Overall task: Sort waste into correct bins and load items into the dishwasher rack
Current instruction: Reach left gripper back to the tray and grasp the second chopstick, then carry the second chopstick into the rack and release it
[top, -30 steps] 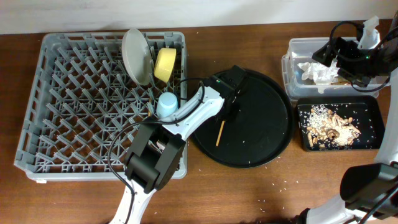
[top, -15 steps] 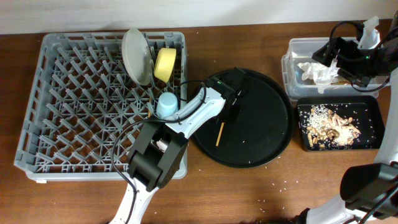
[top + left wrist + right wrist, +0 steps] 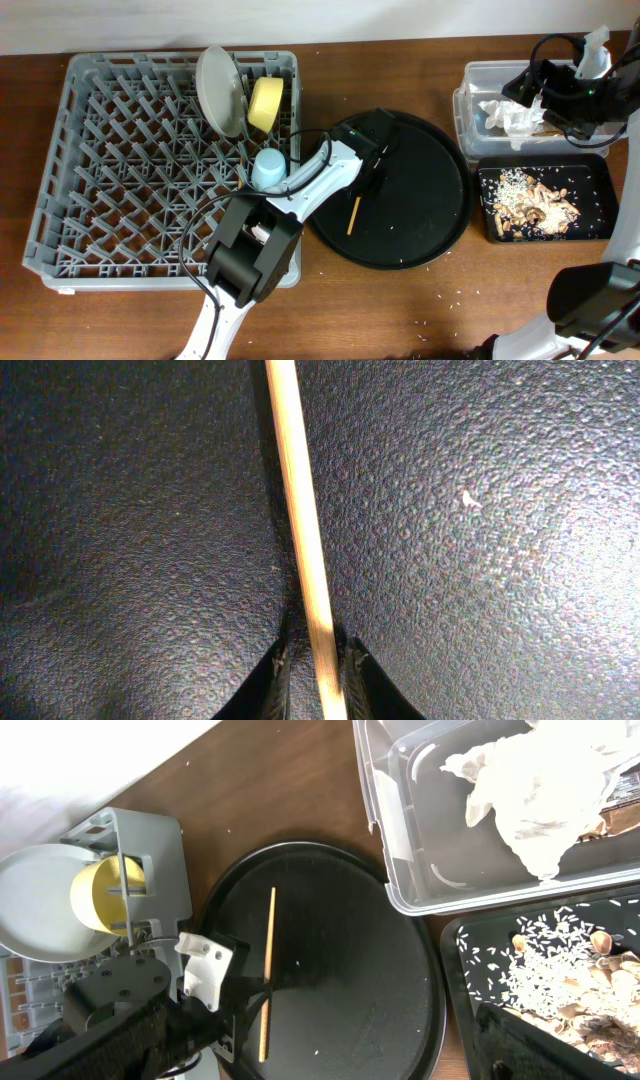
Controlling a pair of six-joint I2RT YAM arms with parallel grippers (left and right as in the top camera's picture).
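A wooden chopstick [image 3: 303, 530] lies flat on the round black tray [image 3: 425, 215], and the left pincer [image 3: 318, 678] straddles its middle. The pincer is narrow, one dark fingertip [image 3: 275, 672] on each side and only a slim shadowed gap between them and the stick. The wrist view cuts off both ends of the stick. Pale crumbs dot the tray. To its left the grey rack [image 3: 120, 150] holds a white plate [image 3: 218, 90] on edge, a yellow bowl [image 3: 265, 103] just beside it and a light-blue cup [image 3: 268, 166]; the left arm crosses the rack's corner. To the right, white tissue [image 3: 512, 115] sits in the clear tub [image 3: 468, 100] and scraps [image 3: 535, 205] fill the shallow black tray [image 3: 484, 225]. The right pincer [image 3: 518, 88] hangs over the tub; it is wide open. The wooden bench [image 3: 400, 300] carries everything.
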